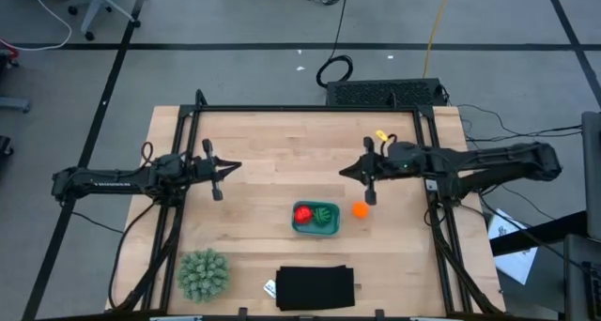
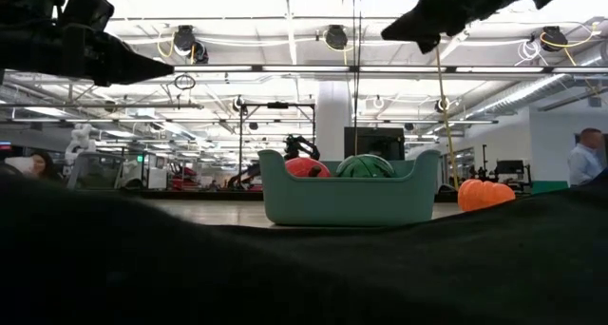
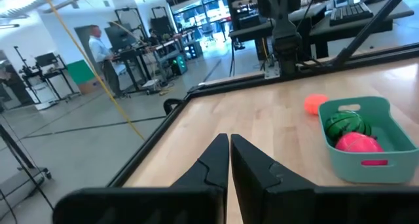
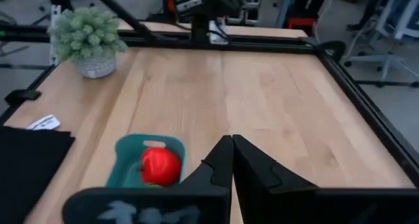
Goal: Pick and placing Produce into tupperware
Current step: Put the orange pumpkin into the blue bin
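Both arms were above the desk (image 1: 254, 161), nothing held. The left end effector (image 1: 218, 174) sat at about 9 o'clock of the desk with its fingers pressed together and empty. The right end effector (image 1: 368, 175) sat at about 2 o'clock, fingers likewise pressed together and empty.

The teal tub (image 1: 315, 218) sat near desk centre, slightly toward 5 o'clock. The red piece (image 1: 303, 214) and the striped green piece (image 1: 324, 215) lay side by side inside it; the low view showed both peeking over the rim. The orange piece (image 1: 361, 209) was on the bare wood just beside the tub, at its 3 o'clock, not touching it.

Judgement: two of three were placed, orange was left. The right arm was the nearer one; orange lay just 6 o'clock of its tip, so it was probably staged there for that pick. It would need to spread its fingers before descending.

The potted green plant (image 1: 203, 274) at 7 o'clock and the black slab (image 1: 315, 288) at 6 o'clock were well clear of the tub.
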`<state>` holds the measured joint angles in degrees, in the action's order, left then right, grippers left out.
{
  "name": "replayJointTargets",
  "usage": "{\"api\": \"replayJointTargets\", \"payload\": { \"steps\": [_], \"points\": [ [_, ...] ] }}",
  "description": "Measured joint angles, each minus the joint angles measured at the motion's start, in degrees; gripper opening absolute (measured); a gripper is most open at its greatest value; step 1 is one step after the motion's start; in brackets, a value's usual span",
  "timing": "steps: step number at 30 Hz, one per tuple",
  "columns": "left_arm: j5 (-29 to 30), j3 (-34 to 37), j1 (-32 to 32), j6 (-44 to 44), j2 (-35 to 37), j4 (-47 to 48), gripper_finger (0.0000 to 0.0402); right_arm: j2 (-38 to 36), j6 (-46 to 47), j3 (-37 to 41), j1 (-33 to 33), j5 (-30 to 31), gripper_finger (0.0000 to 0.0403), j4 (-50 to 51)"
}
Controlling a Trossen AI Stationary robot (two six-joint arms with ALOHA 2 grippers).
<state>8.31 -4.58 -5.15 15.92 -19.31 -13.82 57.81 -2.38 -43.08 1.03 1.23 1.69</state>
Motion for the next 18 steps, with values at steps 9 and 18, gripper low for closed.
{"api": "replayJointTargets", "payload": {
  "steps": [9, 18],
  "points": [
    [3.8, 0.0, -0.02, -0.9, 0.02, 0.15, 0.0021, -9.43, 2.39, 9.99, 1.89, 0.28, 0.0, -8.71],
    [3.78, 0.0, -0.02, -0.96, 0.0, 0.24, 0.0021, -16.88, 7.58, 21.35, 4.77, 0.44, 0.0, -17.45]
  ]
}}
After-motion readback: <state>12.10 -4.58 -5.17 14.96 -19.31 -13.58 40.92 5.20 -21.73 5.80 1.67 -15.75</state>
